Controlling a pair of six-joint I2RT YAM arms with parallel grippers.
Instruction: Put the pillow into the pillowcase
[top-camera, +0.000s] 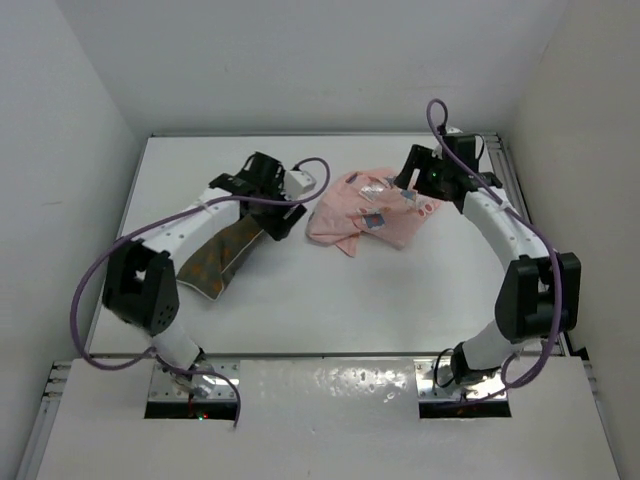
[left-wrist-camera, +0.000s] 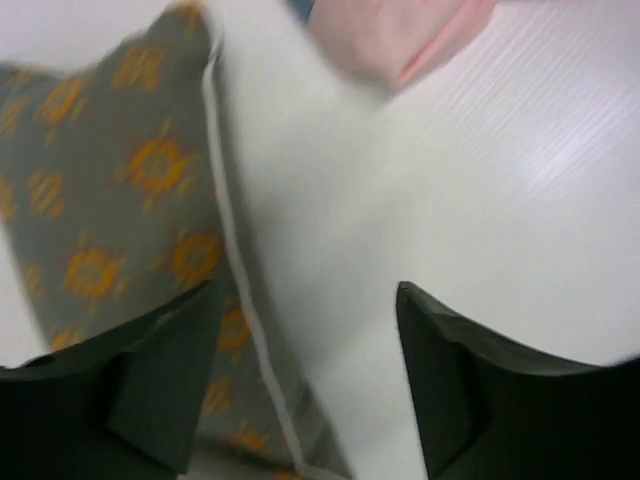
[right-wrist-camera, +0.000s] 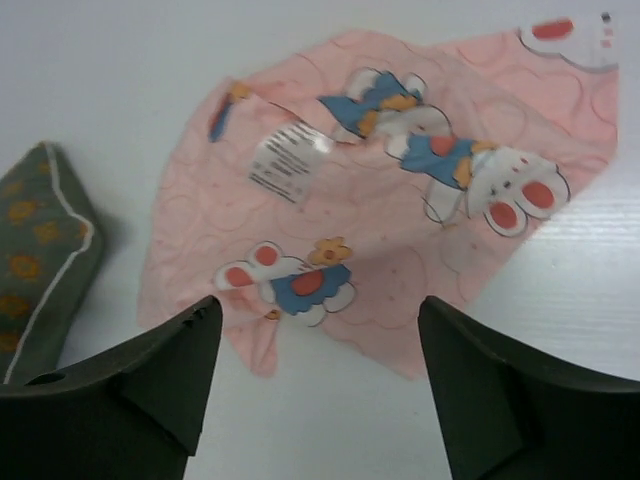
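Note:
The pillow (top-camera: 215, 255) is olive-brown with orange dots and pale piping and lies on the table at the left. The pillowcase (top-camera: 372, 210) is pink with rabbit prints and lies crumpled right of it, apart from it. My left gripper (top-camera: 283, 218) is open and empty just over the pillow's far end. In the left wrist view the pillow (left-wrist-camera: 110, 200) lies under the left finger, with its piped edge between the open jaws of the gripper (left-wrist-camera: 310, 305). My right gripper (top-camera: 410, 187) is open and empty above the pillowcase (right-wrist-camera: 400, 200). The pillow's end (right-wrist-camera: 40, 250) shows at the left there.
The white table (top-camera: 300, 300) is enclosed by white walls at the left, back and right. A metal rail (top-camera: 515, 180) runs along its right edge. Both arms arch over the table's sides with purple cables.

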